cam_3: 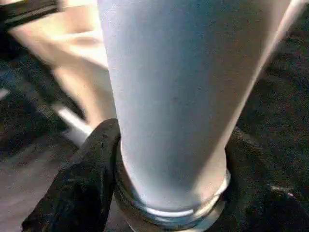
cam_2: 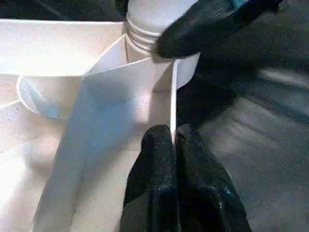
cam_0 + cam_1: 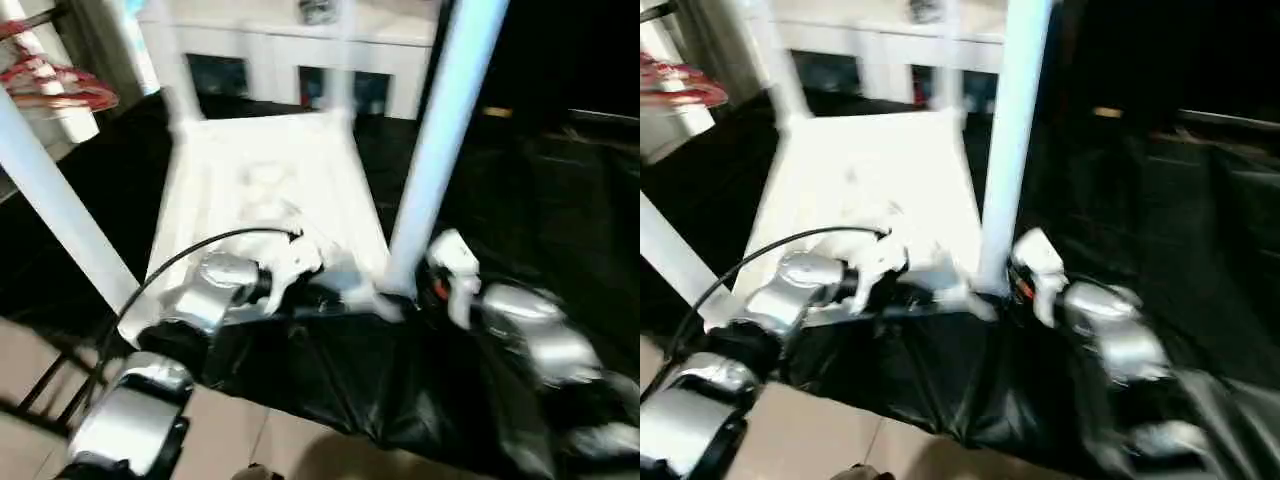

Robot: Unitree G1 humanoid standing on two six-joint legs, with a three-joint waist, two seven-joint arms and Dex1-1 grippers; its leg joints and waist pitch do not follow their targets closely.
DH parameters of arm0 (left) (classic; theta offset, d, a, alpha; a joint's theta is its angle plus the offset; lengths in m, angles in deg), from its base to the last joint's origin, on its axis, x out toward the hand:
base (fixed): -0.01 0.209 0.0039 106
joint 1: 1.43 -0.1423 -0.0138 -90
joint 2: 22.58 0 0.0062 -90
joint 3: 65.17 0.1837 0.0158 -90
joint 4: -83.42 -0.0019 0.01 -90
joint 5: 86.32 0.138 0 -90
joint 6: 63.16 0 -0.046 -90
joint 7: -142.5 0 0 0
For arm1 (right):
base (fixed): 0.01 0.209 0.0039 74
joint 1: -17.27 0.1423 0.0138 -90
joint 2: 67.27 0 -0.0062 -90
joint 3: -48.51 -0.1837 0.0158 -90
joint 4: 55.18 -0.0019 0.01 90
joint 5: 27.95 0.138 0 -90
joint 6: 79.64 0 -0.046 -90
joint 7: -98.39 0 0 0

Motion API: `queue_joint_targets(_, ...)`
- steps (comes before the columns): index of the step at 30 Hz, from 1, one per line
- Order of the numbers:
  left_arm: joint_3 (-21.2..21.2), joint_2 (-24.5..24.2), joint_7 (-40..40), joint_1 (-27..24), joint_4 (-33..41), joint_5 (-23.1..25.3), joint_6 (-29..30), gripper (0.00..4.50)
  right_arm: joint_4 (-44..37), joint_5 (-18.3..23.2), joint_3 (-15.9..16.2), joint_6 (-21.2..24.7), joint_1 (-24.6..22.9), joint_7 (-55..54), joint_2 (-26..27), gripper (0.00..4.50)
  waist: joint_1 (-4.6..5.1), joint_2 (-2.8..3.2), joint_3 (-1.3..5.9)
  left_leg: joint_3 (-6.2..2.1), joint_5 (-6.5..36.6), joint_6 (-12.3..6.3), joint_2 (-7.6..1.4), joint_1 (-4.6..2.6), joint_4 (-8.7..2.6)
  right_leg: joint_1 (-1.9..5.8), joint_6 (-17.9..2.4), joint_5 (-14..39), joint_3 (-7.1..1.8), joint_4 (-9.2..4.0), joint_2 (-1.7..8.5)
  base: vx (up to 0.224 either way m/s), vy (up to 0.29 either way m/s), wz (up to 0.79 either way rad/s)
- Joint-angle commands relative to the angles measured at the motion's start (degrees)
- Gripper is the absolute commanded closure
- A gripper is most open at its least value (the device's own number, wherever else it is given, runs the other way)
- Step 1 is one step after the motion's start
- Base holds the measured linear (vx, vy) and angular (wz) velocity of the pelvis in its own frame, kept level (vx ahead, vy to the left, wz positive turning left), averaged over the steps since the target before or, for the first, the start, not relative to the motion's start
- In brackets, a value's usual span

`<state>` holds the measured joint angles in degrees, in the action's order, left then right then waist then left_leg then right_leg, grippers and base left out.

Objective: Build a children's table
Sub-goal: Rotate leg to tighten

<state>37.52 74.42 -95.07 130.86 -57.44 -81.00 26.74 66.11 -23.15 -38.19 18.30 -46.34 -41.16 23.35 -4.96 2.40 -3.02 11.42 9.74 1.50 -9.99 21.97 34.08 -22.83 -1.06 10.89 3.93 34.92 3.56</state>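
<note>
A white plastic rectangular tabletop (image 3: 265,190) lies upside down on a black sheet-covered work surface (image 3: 540,200), with long round white tube legs standing up from its corner sockets. At the far left, the near-left tube leg (image 3: 55,200) rises tilted out of its corner. Just right of it, along the tabletop's near edge, the left gripper (image 2: 175,145) is clenched on the thin upright rim of the tabletop, one black finger (image 2: 157,159) on each side of the wall. Farther right, the near-right tube leg (image 3: 440,130) stands in its round corner socket (image 2: 159,34), its threaded base showing at the socket's mouth. The right gripper (image 1: 169,183) sits at the foot of that leg, its black fingers (image 1: 87,179) touching the tube on either side, grasping it just above the socket. At the far end, the two other legs stand in front of a white glass-door cabinet (image 3: 300,60).
</note>
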Motion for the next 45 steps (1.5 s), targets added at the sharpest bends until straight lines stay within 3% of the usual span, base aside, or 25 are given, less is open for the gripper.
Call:
queue_joint_targets(1, -1.57, 3.64, 7.2, 2.9, -0.47, -0.41, 0.72, 4.5, 3.7, -2.67, 1.92, 0.92, 0.46, -6.67, 3.34, 1.78, 0.41, -1.13, 3.41, -2.12, 14.92, -1.45, -3.32, -1.35, -3.99, 2.22, -10.07, 21.44, -2.79, -5.78, 5.57, 0.0, 0.0, 0.0)
queue_joint_targets(6, -1.12, 8.33, 14.22, 4.55, -1.98, 0.34, 2.32, 4.5, 7.95, -5.01, 0.93, 1.22, 3.51, -19.58, 9.19, 1.78, 0.33, -0.87, 3.69, -2.01, 12.99, -1.82, -3.26, -1.27, -3.91, 2.25, -10.4, 17.43, -3.06, -5.52, 5.56, 0.0, 0.0, 0.0)
queue_joint_targets(9, -0.07, 9.97, 13.45, 4.35, -1.54, 0.55, 1.8, 4.5, 9.11, -4.52, 0.74, -0.3, 4.41, -19.76, 10.99, 1.78, 0.17, -0.93, 3.84, -1.89, 11.42, -2.88, -3.2, -1.12, -3.71, 2.52, -11.03, 13.74, -3.07, -5.27, 5.61, 0.0, 0.0, 0.0)
queue_joint_targets(10, 0.0, 10.13, 13.11, 4.29, -1.52, 0.58, 1.51, 4.5, 9.23, -3.9, 0.36, -0.31, 4.6, -18.99, 11.17, 1.22, 0.13, -0.96, 3.84, -1.86, 11.26, -3.18, -3.17, -1.04, -3.66, 2.59, -11.05, 13.42, -3.08, -5.25, 5.64, 0.0, 0.0, 0.0)
queue_joint_targets(15, 0.41, 9.77, 11.01, 3.7, -1.04, 0.54, 0.46, 4.5, 9.21, -2.35, -0.54, 0.55, 5.01, -17.97, 10.91, 0.88, 0.18, -0.87, 3.7, -1.97, 12.09, -3.56, -3.31, -1.06, -3.86, 2.66, -10.66, 15.27, -2.97, -5.43, 5.6, 0.0, 0.0, 0.0)
queue_joint_targets(16, 0.57, 8.81, 9.63, 3.31, -0.67, 0.09, 0.1, 4.5, 9.59, -2.82, -0.62, -0.23, 5.22, -17.93, 9.93, 0.64, 0.19, -0.88, 3.76, -1.99, 12.11, -3.37, -3.39, -1.11, -3.91, 2.64, -10.62, 15.16, -2.99, -5.37, 5.6, 0.0, 0.0, 0.0)
queue_joint_targets(21, 0.7, 6.9, 6.25, 2.49, 0.45, -0.75, -0.64, 4.5, 9.51, -2.9, -0.57, -1.75, 5.1, -14.72, 7.39, 0.61, -0.14, -0.88, 3.88, -1.76, 10.91, -3.97, -3.41, -1.18, -3.69, 2.56, -11.64, 12.09, -3.11, -5.07, 5.62, 0.0, 0.0, 0.0)
queue_joint_targets(22, 0.81, 6.3, 4.96, 2.21, 0.85, -0.95, -1.01, 4.5, 8.78, -2.57, -0.31, -2.09, 4.79, -12.56, 6.49, 0.61, -0.26, -0.93, 3.9, -1.8, 10.44, -4.26, -3.38, -1.02, -3.67, 2.82, -11.85, 11.29, -3.04, -4.94, 5.67, 0.0, 0.0, 0.0)
queue_joint_targets(27, 1.06, 3.63, -0.49, 1.05, 2.41, -1.67, -1.71, 4.5, 5.44, -3.7, 3.11, -5.33, 2.78, -2.35, 1.22, 0.61, -0.36, -0.89, 3.79, -1.74, 10.71, -5.06, -3.52, -0.9, -3.6, 2.78, -11.93, 11.37, -2.89, -4.92, 5.59, 0.0, 0.0, 0.0)
queue_joint_targets(32, 1.27, 0.92, -7.84, 0.07, 4.07, -3.19, -2.99, 4.5, -0.42, 0.24, 4.02, -5.26, -0.12, 10.87, -3.61, 0.61, -0.67, -1.06, 3.7, -1.78, 11.75, -5.12, -3.66, -0.84, -3.65, 2.87, -11.15, 14.18, -2.93, -5.06, 5.6, 0.0, 0.0, 0.0)
queue_joint_targets(37, 1.54, -1.4, -12.43, -0.54, 5.4, -3.73, -3.14, 4.5, -5.18, 2.96, 5.65, -4.12, -2.56, 19.54, -7.41, 0.61, -1.2, -1.01, 3.85, -1.73, 10.02, -6.62, -3.83, -0.74, -3.49, 2.71, -11.76, 11.79, -2.85, -4.79, 5.52, 0.0, 0.0, 0.0)
queue_joint_targets(39, 1.61, -2.36, -14.0, -0.45, 5.19, -3.76, -3.15, 4.5, -6.04, 3.01, 6.46, -4.33, -3.24, 21.4, -8.71, 0.61, -1.37, -0.97, 3.75, -1.72, 10.89, -5.86, -3.77, -0.83, -3.49, 2.59, -11.65, 13.91, -2.83, -5.02, 5.6, 0.0, 0.0, 0.0)
queue_joint_targets(40, 1.62, -2.58, -14.38, -0.43, 5.13, -3.77, -3.18, 4.5, -6.15, 3.03, 6.59, -4.36, -3.34, 21.73, -8.91, 0.87, -1.41, -0.96, 3.76, -1.77, 11.04, -5.61, -3.78, -0.88, -3.55, 2.58, -11.6, 14.37, -2.8, -5.03, 5.59, 0.0, 0.0, 0.0)
queue_joint_targets(45, 1.73, -3.55, -16.65, -0.44, 5.3, -4.0, -3.04, 4.5, -7.65, 3.31, 7.06, -3.37, -4.07, 24.14, -9.48, 1.18, -1.64, -0.99, 3.84, -1.77, 10.97, -5.12, -3.82, -0.93, -3.56, 2.54, -11.55, 13.72, -2.89, -4.94, 5.52, 0.0, 0.0, 0.0)
